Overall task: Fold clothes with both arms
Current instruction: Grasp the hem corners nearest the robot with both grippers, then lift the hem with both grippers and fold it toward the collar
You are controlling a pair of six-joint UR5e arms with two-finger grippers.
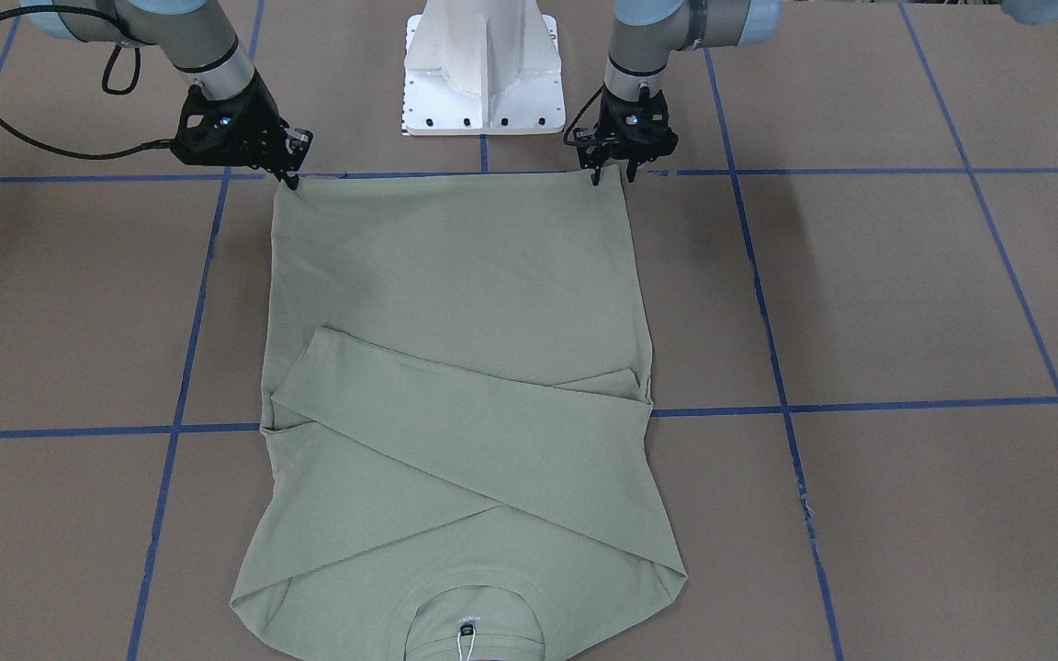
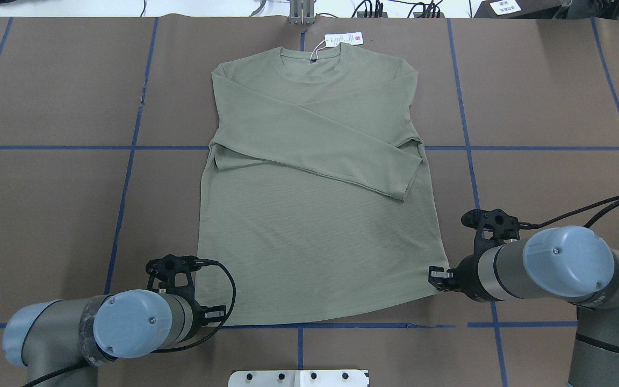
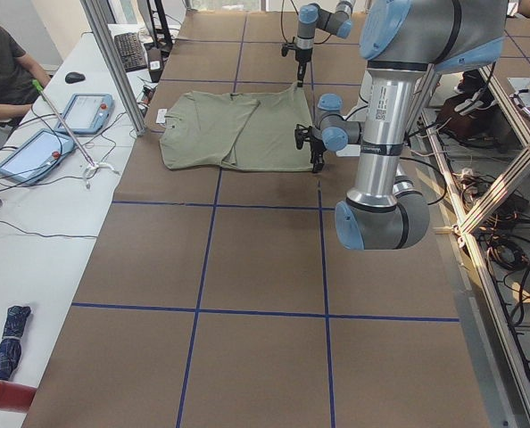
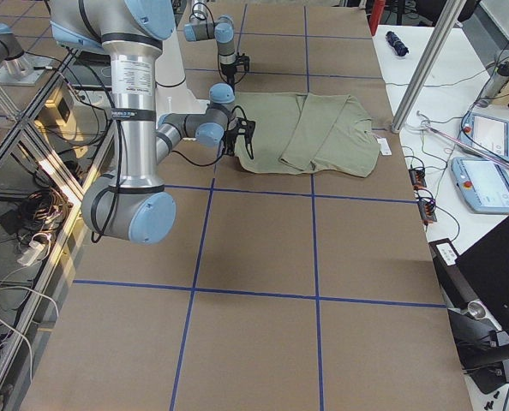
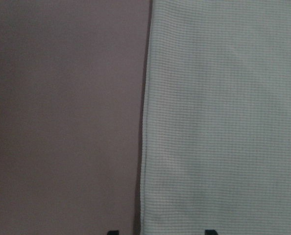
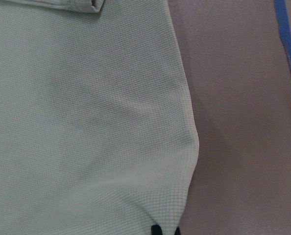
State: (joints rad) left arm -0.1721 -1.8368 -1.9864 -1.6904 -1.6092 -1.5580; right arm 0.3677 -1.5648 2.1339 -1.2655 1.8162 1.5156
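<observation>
The left tool stands wide, its fingertips straddling one hem corner of the shirt without closing on it. The right tool is narrow, with its fingertips nearly together at the other hem corner, and I'd judge it is pinching the cloth. Both sit at the hem, likely because that edge gets lifted toward the collar. The shirt lies mostly flat on the bench, sleeves crossed over the chest to tuck inside the fold, hang tag beyond the collar. No container shows; the bench carries most of it, and the right tool holds one hem corner up.
</observation>
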